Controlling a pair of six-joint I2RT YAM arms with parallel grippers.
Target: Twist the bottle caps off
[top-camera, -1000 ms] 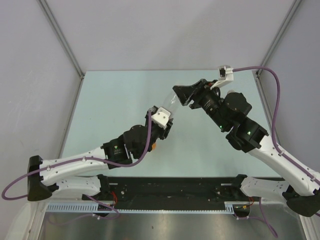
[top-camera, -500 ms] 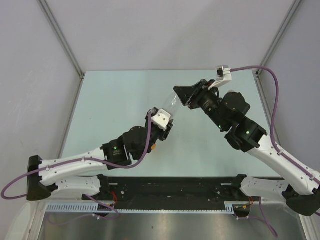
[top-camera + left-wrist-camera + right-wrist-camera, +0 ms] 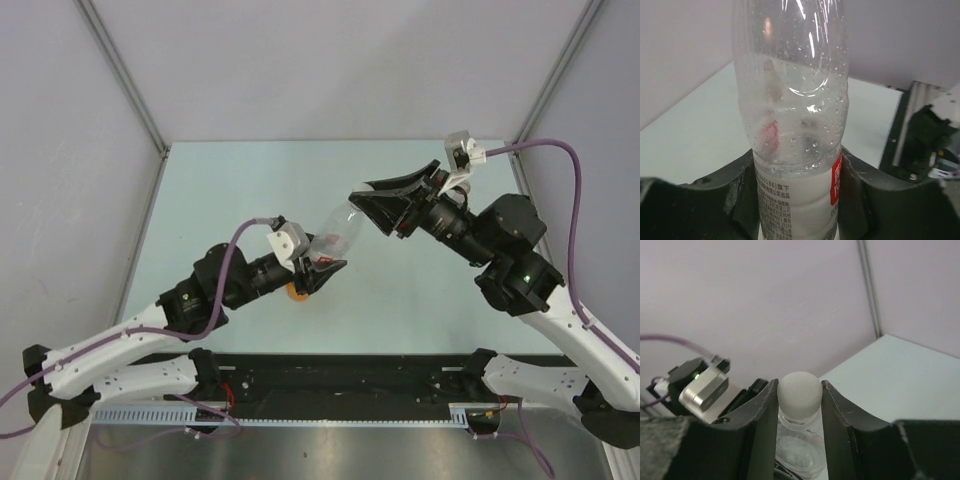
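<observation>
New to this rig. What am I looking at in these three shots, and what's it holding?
Two robot arms are bolted at the near edge of a pale green table. The overhead picture looks down from behind them; the other two come from cameras on each wrist, looking along the fingers. The left pincer is shut on the labelled body of a clear plastic bottle, held tilted above the table. The right pincer is shut on its white cap. Something small and orange shows under the left pincer, mostly hidden.
</observation>
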